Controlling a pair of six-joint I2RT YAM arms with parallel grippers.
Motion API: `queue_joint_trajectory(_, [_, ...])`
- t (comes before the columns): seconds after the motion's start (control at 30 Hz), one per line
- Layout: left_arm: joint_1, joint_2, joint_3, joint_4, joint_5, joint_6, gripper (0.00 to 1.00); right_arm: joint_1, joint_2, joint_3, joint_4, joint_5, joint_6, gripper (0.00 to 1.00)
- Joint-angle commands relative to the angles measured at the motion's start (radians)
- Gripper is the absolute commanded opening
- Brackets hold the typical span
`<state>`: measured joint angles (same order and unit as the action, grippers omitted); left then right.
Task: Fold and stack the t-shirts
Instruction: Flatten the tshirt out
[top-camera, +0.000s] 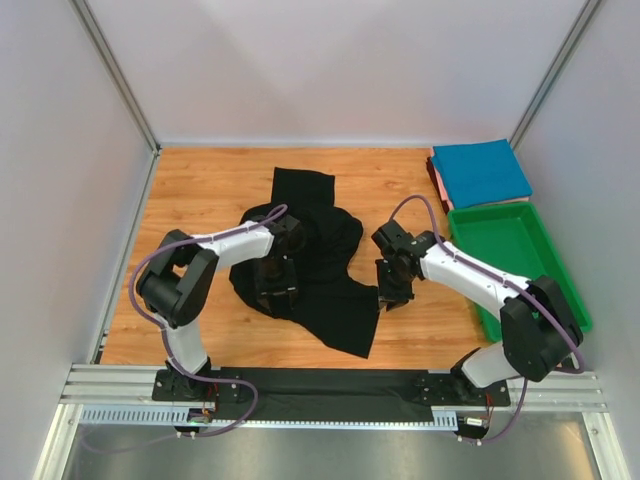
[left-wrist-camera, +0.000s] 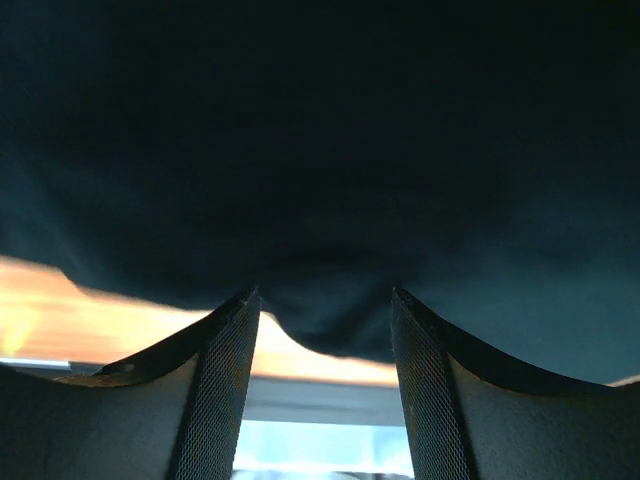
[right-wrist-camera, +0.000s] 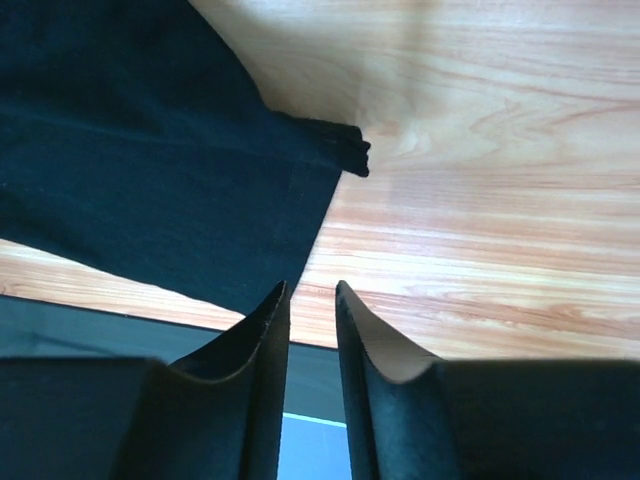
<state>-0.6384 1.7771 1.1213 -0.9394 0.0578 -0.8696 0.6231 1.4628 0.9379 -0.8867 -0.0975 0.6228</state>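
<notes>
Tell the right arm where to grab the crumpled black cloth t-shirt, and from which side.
Take the hemmed corner of the black cloth t-shirt on its right edge, coming from the right over bare wooden table. That edge lies flat and exposed beside the right gripper; the middle is bunched.

right gripper (right-wrist-camera: 312, 292): jaws slightly apart, empty | black t-shirt (right-wrist-camera: 150, 150): left | table (right-wrist-camera: 480, 200): wood

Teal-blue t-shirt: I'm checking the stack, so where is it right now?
In the top view the teal-blue t-shirt lies folded at the far right corner of the table, on a reddish one, just behind the green tray.
</notes>
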Motion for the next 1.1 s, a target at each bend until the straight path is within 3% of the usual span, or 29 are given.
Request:
queue_joint_trajectory(0.0, [0.087, 0.038, 0.041, -0.006, -0.029, 0.003, 0.62, 0.000, -0.036, 0.074, -0.050, 0.036, -0.023, 0.27])
queue_joint_trajectory(0.1, [0.227, 0.071, 0.103, -0.035, -0.094, 0.064, 0.62, -0.005, -0.076, 0.096, -0.060, 0.070, -0.020, 0.32])
queue_joint_trajectory(0.2, [0.428, 0.168, 0.300, -0.111, -0.165, 0.144, 0.62, -0.022, -0.090, 0.120, -0.049, 0.084, -0.017, 0.36])
queue_joint_trajectory(0.27, [0.457, 0.209, 0.547, -0.198, -0.217, 0.203, 0.62, -0.037, -0.075, 0.142, -0.057, 0.084, -0.017, 0.36])
queue_joint_trajectory(0.33, [0.442, 0.203, 0.693, -0.304, -0.246, 0.231, 0.64, -0.042, -0.065, 0.159, -0.058, 0.087, -0.018, 0.37])
queue_joint_trajectory(0.37, [0.430, 0.176, 0.690, -0.320, -0.257, 0.234, 0.64, -0.043, -0.059, 0.160, -0.057, 0.087, -0.018, 0.37])
queue_joint_trajectory(0.5, [0.331, -0.124, 0.429, -0.248, -0.152, 0.163, 0.65, -0.046, -0.035, 0.160, -0.040, 0.062, -0.024, 0.37])
queue_joint_trajectory(0.53, [0.304, -0.177, 0.290, -0.224, -0.115, 0.131, 0.65, -0.048, -0.027, 0.162, -0.035, 0.058, -0.028, 0.36])
queue_joint_trajectory(0.63, [0.169, -0.333, 0.076, -0.156, 0.052, -0.052, 0.62, -0.048, -0.007, 0.167, -0.023, 0.053, -0.038, 0.36])
queue_joint_trajectory(0.8, [-0.079, -0.400, -0.029, -0.150, 0.152, -0.420, 0.60, -0.054, 0.022, 0.165, 0.002, 0.042, -0.046, 0.35])
queue_joint_trajectory(0.83, [-0.101, -0.395, -0.038, -0.148, 0.171, -0.524, 0.59, -0.054, 0.021, 0.159, 0.015, 0.039, -0.043, 0.35])
queue_joint_trajectory(1.07, [-0.219, -0.331, -0.084, -0.065, 0.223, -0.837, 0.52, -0.068, -0.037, 0.108, 0.037, 0.036, -0.040, 0.35])
